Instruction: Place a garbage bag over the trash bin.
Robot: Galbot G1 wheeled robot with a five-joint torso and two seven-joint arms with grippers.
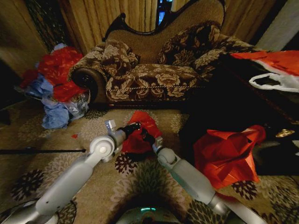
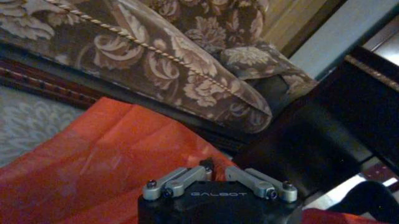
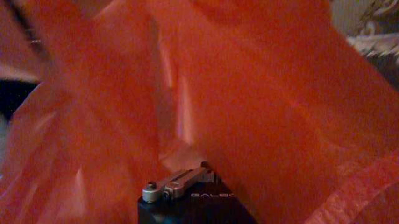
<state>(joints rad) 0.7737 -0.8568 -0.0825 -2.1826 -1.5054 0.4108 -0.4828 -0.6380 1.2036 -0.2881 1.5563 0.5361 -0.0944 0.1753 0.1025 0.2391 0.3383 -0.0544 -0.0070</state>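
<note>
The garbage bag [image 1: 147, 122] is a crinkled deep-red sheet held above the carpet in front of the sofa, between my two arms. My left gripper [image 1: 134, 126] comes in from the left and is shut on the bag's edge. In the left wrist view the gripper [image 2: 217, 168] has its fingers together over the red plastic [image 2: 106, 154]. My right gripper [image 1: 146, 136] meets the bag from below right, shut on it. Red film [image 3: 249, 93] drapes over that gripper [image 3: 209, 170] and hides one finger. The trash bin is hidden.
A floral sofa [image 1: 154, 74] stands straight ahead. A heap of red and blue bags [image 1: 58, 79] lies at the left. A larger angular orange-red bag [image 1: 226, 154] sits at the right, beside a dark table [image 1: 261, 102] carrying red and white bags. A thin black rod [image 1: 42, 150] lies on the carpet.
</note>
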